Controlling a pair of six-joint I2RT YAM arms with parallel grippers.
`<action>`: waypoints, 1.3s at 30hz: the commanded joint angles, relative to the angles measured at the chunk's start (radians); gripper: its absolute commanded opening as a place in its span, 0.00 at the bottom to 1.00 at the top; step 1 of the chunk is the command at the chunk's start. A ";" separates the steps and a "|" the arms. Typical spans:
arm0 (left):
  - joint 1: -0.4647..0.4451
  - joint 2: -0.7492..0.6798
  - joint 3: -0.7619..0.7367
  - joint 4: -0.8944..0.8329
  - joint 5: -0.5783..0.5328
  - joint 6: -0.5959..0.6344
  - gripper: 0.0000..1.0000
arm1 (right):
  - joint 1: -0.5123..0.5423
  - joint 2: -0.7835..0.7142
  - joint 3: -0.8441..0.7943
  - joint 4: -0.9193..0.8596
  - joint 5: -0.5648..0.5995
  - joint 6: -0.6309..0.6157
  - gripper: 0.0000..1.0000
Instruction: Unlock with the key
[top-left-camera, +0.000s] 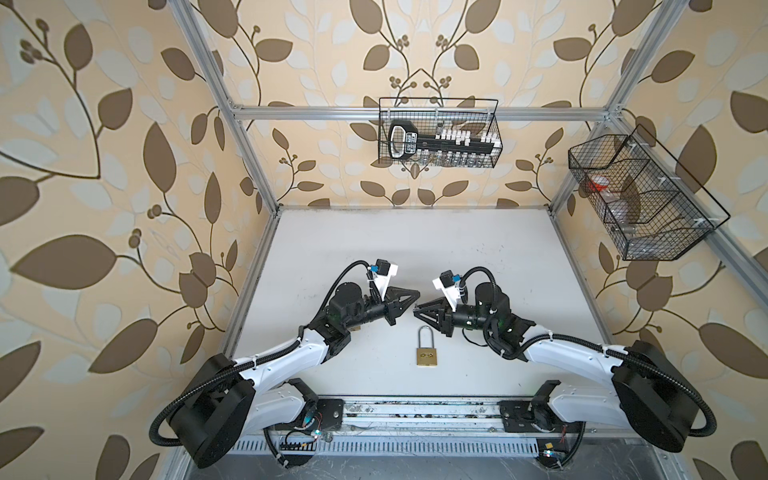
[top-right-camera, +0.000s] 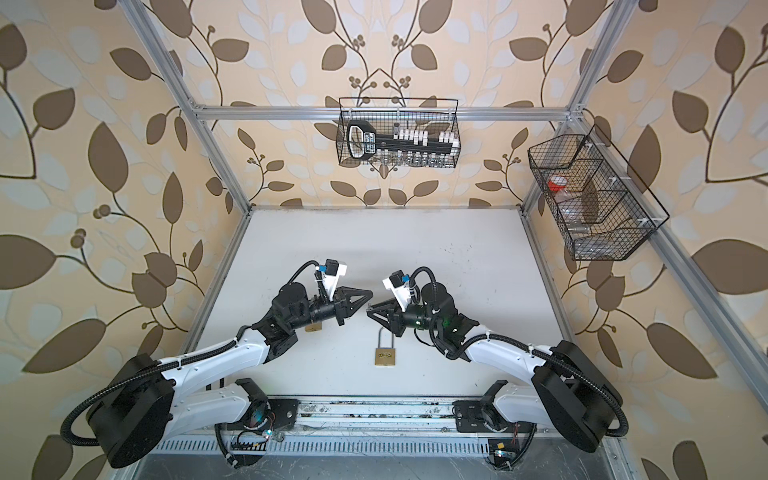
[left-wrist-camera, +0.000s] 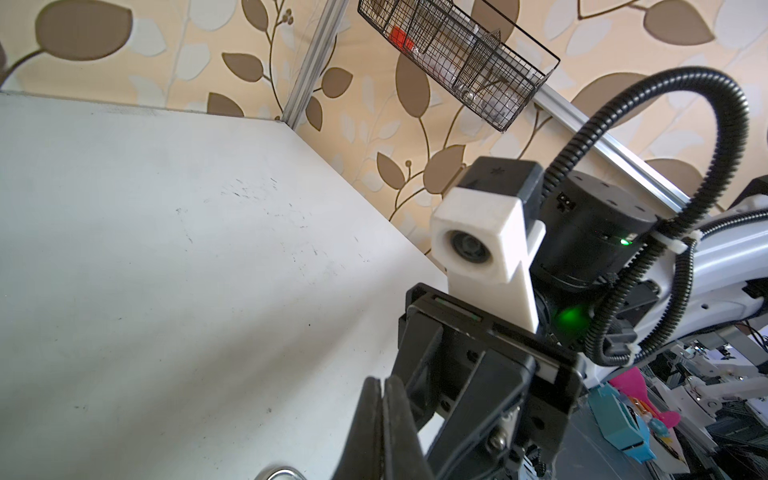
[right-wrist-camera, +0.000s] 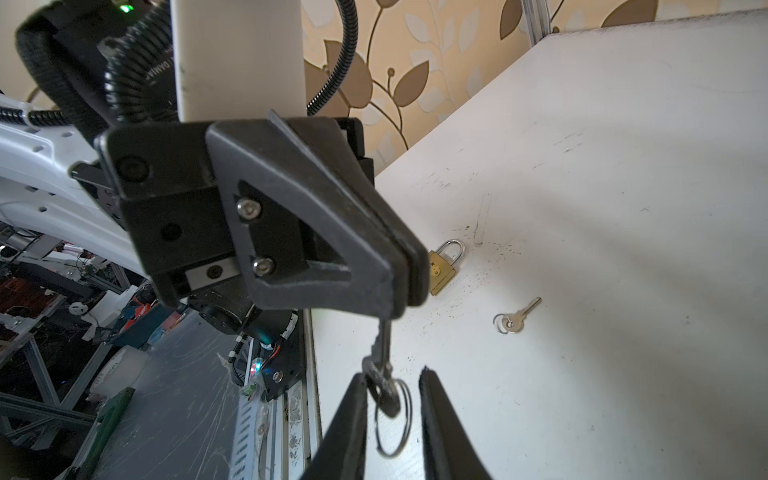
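The key hangs by its blade from my left gripper, which is shut on it above the table. The key's head and wire ring sit between the fingers of my right gripper. Those fingers stand apart, with a gap showing on one side of the head. In both top views the two grippers meet tip to tip over the table's middle. A brass padlock lies flat just in front of them, shackle pointing away from the front edge. The left wrist view shows my left fingers pressed together and hides the key.
A second small brass padlock and a second key on a ring lie on the white table beneath the left arm's side. Two wire baskets hang on the back and right frame.
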 joint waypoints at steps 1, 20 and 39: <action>-0.008 -0.020 0.011 0.024 -0.002 0.012 0.00 | -0.003 -0.002 0.019 0.006 -0.016 -0.002 0.19; -0.007 -0.010 0.037 -0.078 -0.101 0.015 0.62 | -0.066 -0.051 -0.033 0.074 -0.051 0.047 0.00; -0.006 -0.118 0.035 -0.245 -0.370 0.039 0.83 | -0.235 -0.092 -0.081 0.056 -0.039 0.125 0.00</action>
